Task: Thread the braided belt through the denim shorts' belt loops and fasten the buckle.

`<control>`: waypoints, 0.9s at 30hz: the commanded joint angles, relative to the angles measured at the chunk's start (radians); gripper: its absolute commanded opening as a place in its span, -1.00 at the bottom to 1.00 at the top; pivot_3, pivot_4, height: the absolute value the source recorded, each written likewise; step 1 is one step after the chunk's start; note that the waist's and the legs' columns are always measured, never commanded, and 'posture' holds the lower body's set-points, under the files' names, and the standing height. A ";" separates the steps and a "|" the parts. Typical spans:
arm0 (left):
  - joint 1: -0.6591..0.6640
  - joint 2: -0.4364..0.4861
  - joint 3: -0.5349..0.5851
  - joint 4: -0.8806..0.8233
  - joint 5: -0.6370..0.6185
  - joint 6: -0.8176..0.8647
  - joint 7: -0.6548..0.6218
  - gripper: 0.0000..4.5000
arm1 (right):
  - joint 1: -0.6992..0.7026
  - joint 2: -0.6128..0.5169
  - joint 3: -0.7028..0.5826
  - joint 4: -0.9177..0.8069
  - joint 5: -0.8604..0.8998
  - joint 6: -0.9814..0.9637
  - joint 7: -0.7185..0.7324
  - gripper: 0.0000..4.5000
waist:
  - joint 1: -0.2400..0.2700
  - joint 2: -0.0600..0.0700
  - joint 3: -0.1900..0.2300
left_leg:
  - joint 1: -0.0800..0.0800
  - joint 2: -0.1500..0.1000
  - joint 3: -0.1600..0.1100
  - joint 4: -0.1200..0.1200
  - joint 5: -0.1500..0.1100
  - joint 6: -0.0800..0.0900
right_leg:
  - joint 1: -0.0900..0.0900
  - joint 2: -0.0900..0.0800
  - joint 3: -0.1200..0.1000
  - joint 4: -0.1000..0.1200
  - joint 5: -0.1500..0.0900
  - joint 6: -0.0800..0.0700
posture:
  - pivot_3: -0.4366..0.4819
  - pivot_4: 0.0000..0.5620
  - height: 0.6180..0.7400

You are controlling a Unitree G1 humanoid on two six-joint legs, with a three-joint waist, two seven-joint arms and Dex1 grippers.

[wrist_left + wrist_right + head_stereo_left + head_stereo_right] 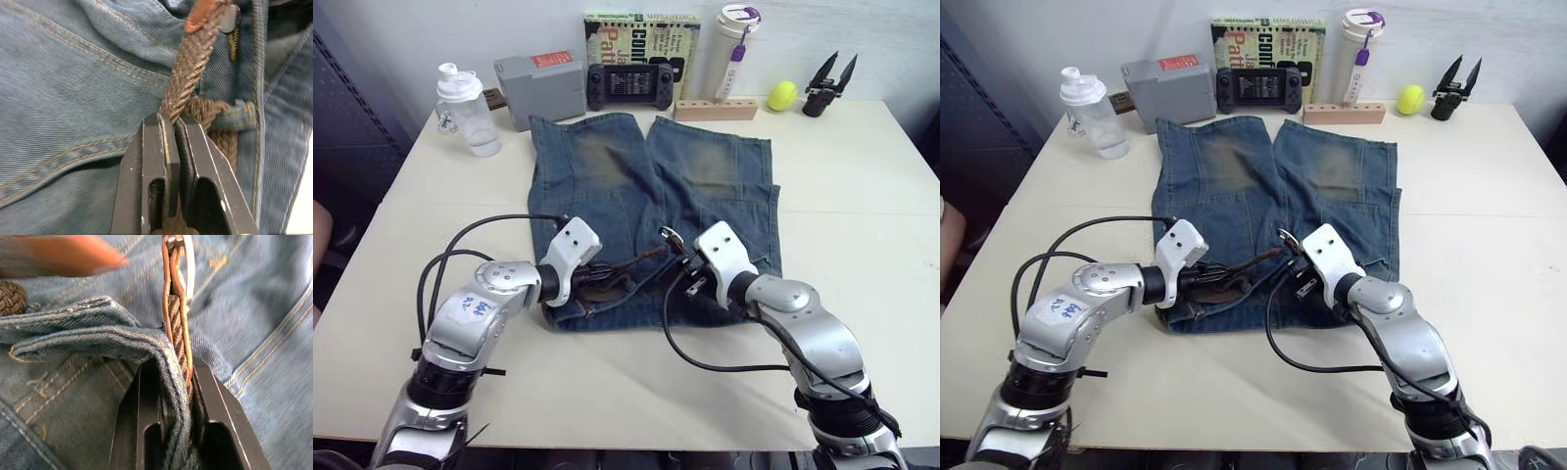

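Observation:
The denim shorts [646, 186] lie flat on the table, waistband towards me. The braided belt [193, 63] runs along the waistband and passes under a belt loop [234, 117]. My left gripper [171, 120] is shut on the woven belt just short of its tan leather tip [200, 12], over the waistband's left part [590, 277]. My right gripper [173, 364] is shut on the belt's leather buckle end together with a fold of waistband denim. The silvery buckle [183, 264] sticks out beyond its fingertips, near the shorts' middle [669, 235].
Along the table's back edge stand a shaker bottle [465, 108], a grey box [540, 88], a handheld game console [628, 86], a book [641, 39], a white tumbler [732, 49], a wooden block [715, 108], a tennis ball [782, 95] and a black two-fingered tool [827, 86].

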 commanded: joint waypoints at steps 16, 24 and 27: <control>-0.061 -0.155 0.096 -0.038 -0.044 0.222 0.158 -1.00 | -0.019 0.010 0.020 -0.061 -0.015 -0.007 -0.092 -0.99 | -0.001 0.000 0.000 | 0.000 0.000 0.000 0.000 0.000 0.000 | 0.000 0.000 0.000 0.000 0.000 0.000 | -0.05 -0.47 0.85; -0.080 -0.185 0.086 -0.014 -0.045 0.212 0.181 -1.00 | -0.014 -0.003 0.071 -0.076 -0.010 0.001 -0.076 -0.99 | -0.001 0.000 0.000 | 0.000 0.000 0.000 0.000 0.000 0.000 | 0.000 0.000 0.000 0.000 0.000 0.000 | -0.05 -0.47 0.85; -0.088 -0.190 0.087 -0.003 -0.042 0.207 0.186 -1.00 | -0.011 -0.008 0.086 -0.083 -0.009 0.001 -0.072 -0.99 | -0.001 0.000 0.000 | 0.000 0.000 0.000 0.000 0.000 0.000 | 0.000 0.000 0.000 0.000 0.000 0.000 | -0.05 -0.47 0.85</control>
